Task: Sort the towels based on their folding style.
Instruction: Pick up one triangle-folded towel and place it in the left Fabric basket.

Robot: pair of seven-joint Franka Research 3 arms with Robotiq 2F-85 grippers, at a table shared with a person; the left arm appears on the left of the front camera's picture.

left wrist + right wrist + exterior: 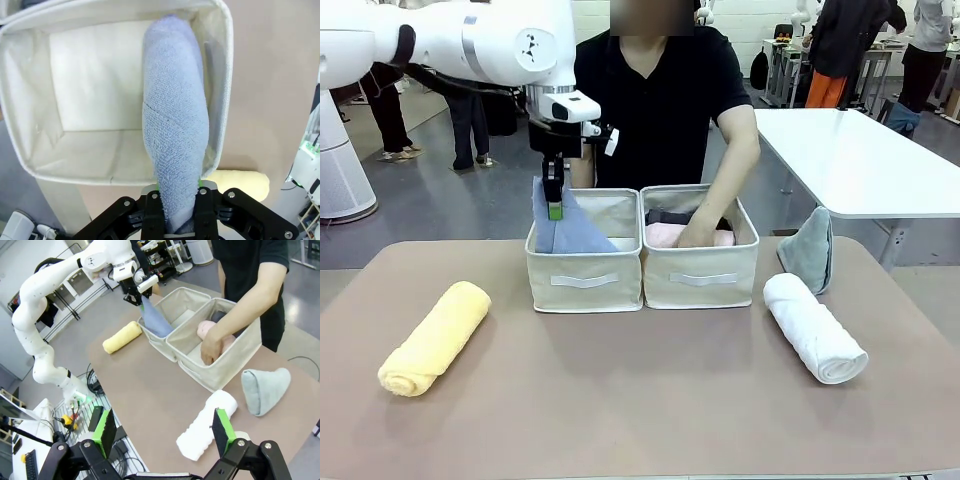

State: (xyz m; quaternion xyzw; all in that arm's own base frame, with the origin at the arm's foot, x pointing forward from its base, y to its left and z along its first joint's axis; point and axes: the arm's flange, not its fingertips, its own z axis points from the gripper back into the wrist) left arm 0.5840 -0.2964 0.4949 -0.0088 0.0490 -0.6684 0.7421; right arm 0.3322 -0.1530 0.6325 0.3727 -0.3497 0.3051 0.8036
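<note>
— Where the brown table [640, 400] lies nearest, what's on it?
— Yellow roll [433, 338] on the left, white roll [815, 327] on the right. The right arm's fingers [223, 427] are spread wide above it, holding nothing. The grey-teal cone [809, 250] is just behind.
— And farther?
— Two beige bins [584, 275]. The left fingers [554, 208] clamp the lavender-blue cone [575, 232], which hangs into the left one. A person's hand [698, 232] rests on the pink roll [665, 235] in the right. White tables [860, 160] and grey floor [440, 215] lie beyond.

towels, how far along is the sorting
Done: the pink towel and a dark grey towel lie in the right bin, where the person's hand reaches. In hand: the left gripper is shut on the blue cone, held in the left bin. Left: the yellow roll, white roll and teal cone lie on the table; the right gripper is open.
</note>
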